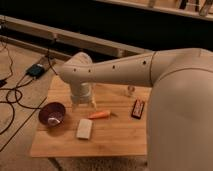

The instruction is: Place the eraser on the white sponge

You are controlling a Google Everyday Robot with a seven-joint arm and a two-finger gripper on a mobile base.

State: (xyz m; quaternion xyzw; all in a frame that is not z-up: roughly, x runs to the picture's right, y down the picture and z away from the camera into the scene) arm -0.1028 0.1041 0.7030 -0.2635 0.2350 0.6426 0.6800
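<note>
The eraser (138, 108), a small flat black block with red-orange edging, lies on the wooden table (120, 140) at the right, close to my arm's big white link. The white sponge (84, 128), a flat off-white pad, lies near the table's front middle. My gripper (83, 104) hangs from the arm over the table's middle left, above and just behind the sponge, well left of the eraser. Nothing shows in it.
A purple bowl (52, 114) sits at the table's left edge. An orange carrot (99, 115) lies between gripper and eraser. A small clear cup (130, 90) stands at the back. Cables and a dark box (37, 69) lie on the floor to the left.
</note>
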